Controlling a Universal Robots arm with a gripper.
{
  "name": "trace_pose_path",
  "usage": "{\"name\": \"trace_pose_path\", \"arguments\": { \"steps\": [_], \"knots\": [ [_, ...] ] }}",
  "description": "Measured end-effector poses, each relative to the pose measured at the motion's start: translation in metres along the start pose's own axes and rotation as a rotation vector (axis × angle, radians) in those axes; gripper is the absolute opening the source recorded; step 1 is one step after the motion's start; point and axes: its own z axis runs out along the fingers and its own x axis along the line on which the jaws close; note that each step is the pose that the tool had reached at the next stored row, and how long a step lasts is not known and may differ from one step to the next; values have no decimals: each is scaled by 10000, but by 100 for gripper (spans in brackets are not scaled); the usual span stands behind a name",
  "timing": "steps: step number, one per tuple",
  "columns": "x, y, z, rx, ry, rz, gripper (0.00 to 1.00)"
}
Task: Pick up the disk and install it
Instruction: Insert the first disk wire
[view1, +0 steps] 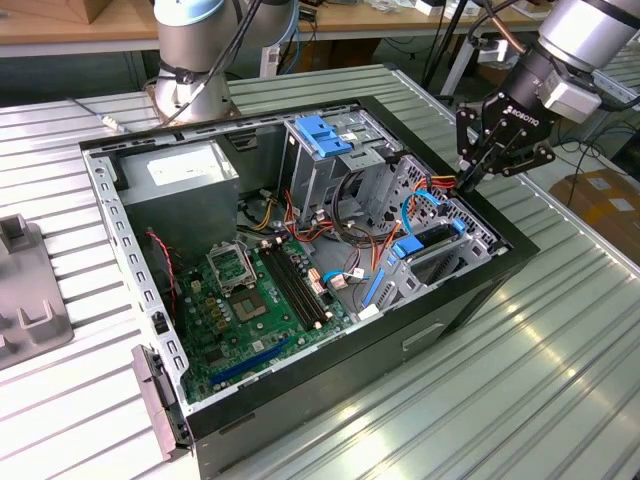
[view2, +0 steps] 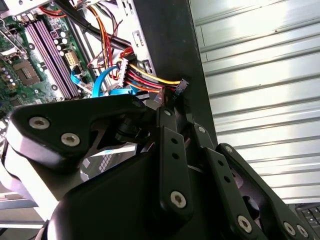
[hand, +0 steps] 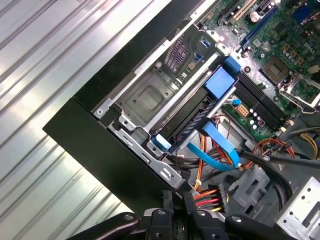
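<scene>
the open computer case (view1: 300, 270) lay on its side on the ribbed metal counter (view1: 560, 380), and everything else is placed against it. the gripper (view1: 470, 178) hung just over the case's rim at the exterior view's right, beside the drive cage, with its black fingers (view1: 478, 165) drawn close together at the tips. in both wrist views the fingers met right at the bundle of red, yellow and orange power wires (view2: 150, 80) that ended in a small black connector (view2: 183, 85) at the case wall; i could not tell whether they touched it.

the disk (hand: 192, 117) sat inside the case, lying in a bay of the drive cage next to the black outer wall, its bright blue carrier tab (hand: 220, 84) at the end nearer the motherboard (view1: 250, 310). in the exterior view the disk (view1: 425, 245) showed as a dark slab with blue edges low in the cage, near the case's front corner. a flat blue cable (hand: 220, 147) curved away from its other end, close to the gripper.

a broader blue bracket (view1: 325, 135) sat atop the cage at the far side of the case. the grey power supply (view1: 185, 185) filled the case's far corner at the exterior view's left, and the arm's base (view1: 195, 60) stood on the counter just behind it.
</scene>
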Motion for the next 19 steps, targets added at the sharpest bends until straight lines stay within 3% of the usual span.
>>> {"name": "trace_pose_path", "arguments": {
  "steps": [11,19],
  "knots": [
    [-18,12,-140,80,-89,-18,20],
    [-30,20,-231,105,-115,-23,20]
  ]
}}
